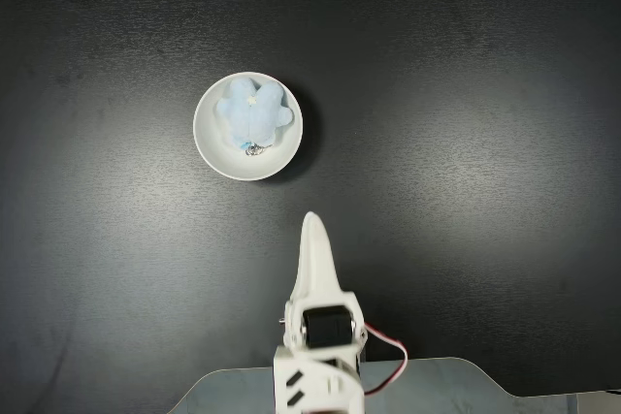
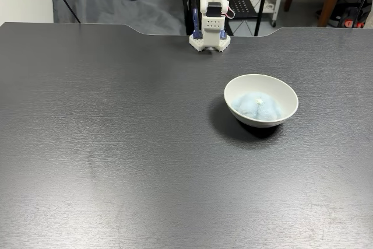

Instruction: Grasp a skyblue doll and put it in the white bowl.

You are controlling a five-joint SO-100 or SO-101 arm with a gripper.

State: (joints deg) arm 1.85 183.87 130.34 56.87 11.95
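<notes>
The skyblue doll [image 1: 252, 115] sits inside the white bowl [image 1: 210, 145], on the dark desk [image 1: 466, 94]. Seen from above, the bowl is just beyond the tip of the pincer [image 1: 313, 225], slightly left of it; the pincer looks pressed together, holding nothing.
</notes>
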